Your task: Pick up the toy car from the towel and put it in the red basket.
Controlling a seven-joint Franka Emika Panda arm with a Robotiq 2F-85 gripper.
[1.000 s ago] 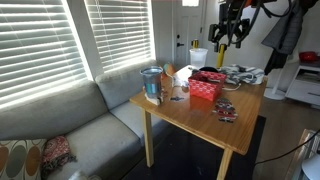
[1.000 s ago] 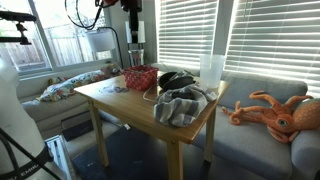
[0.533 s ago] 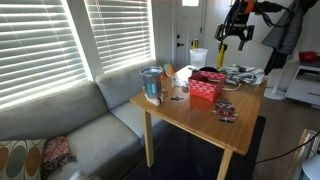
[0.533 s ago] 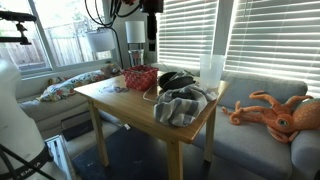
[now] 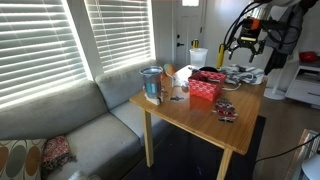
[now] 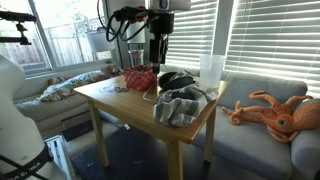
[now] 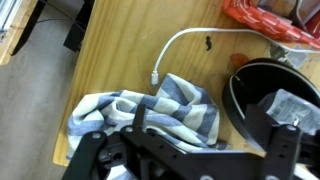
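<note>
The gripper point(image 7: 188, 150) is held over the crumpled blue-and-white striped cloth towel point(image 7: 150, 108) on the wooden desk point(image 7: 110, 45), black fingers point(image 7: 90, 152) spread wide and empty, presumably for a descent, yet the toy car cannot be made out on it, and the red basket point(image 7: 275, 20) is seen nearby.

Table point(image 5: 195, 120) stands before the sofa point(image 5: 85, 125). On the table, in an exterior view, the basket point(image 6: 140, 78) sits at the far end with the bowl point(image 6: 178, 79) just beside it. The towel point(image 6: 180, 106) lies in front of the bowl, and the tub point(image 6: 211, 70) stands behind the bowl at the sofa-side edge. In my wrist view a cable point(image 7: 185, 40) lies on the table between towel and basket. A jar point(image 5: 151, 85) stands at the corner nearest the sofa. An octopus point(image 6: 270, 110) lies on the sofa beside the table. My gripper point(image 6: 154, 60) hangs over the bowl and towel.
</note>
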